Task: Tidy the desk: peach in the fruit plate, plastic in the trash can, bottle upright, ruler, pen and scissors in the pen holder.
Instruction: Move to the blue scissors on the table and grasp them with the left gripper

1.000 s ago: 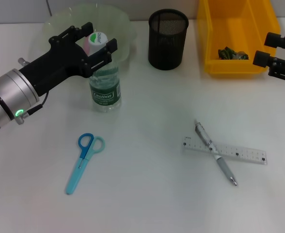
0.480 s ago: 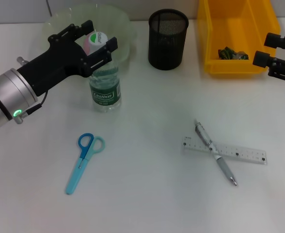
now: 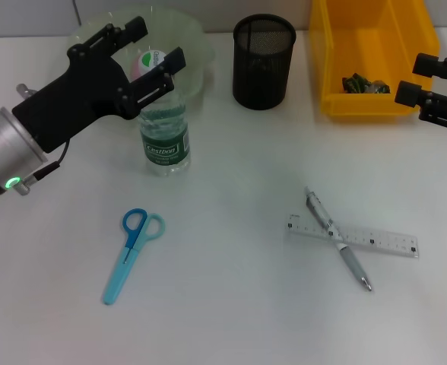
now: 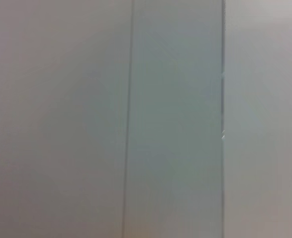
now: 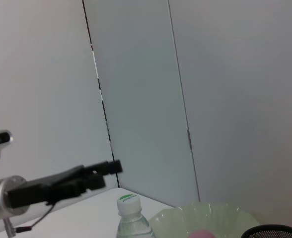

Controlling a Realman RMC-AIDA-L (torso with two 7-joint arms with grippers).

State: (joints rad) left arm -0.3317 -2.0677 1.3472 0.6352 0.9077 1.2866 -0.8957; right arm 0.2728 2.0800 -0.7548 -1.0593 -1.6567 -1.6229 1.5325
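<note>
While its two black fingers stand spread apart with nothing between them, the left gripper (image 3: 141, 47) hangs above the cap of the bottle (image 3: 164, 135), raised over the near edge of the fruit plate (image 3: 189, 38). The fingers do not touch the bottle. The same gripper shows in the right wrist view (image 5: 104, 171), reaching in from the side and sitting higher than the bottle's white and green cap (image 5: 128, 202).

The bottle stands upright on the desk (image 3: 231, 304), just in front of the pale green fruit plate. The peach (image 3: 141, 62) lies in that plate, partly hidden behind the gripper's fingers and the bottle cap.

Beside the plate, toward the robot's right, stands the black mesh pen holder (image 3: 263, 61), and beyond it the yellow trash can (image 3: 375, 46), with a dark crumpled piece of plastic (image 3: 364, 84) lying on its floor.

Nearer the robot, the blue scissors (image 3: 131, 252) lie flat on the desk, handles pointing away from the robot, well apart from the bottle. Off to the right side, the pen (image 3: 337, 239) lies across the clear ruler (image 3: 353, 236), the two forming a cross and touching where they overlap.

The right gripper (image 3: 417, 82) is parked at the right edge of the head view, just beside the trash can's outer wall, its fingers parted and empty.

The left wrist view shows only blank wall panels.
</note>
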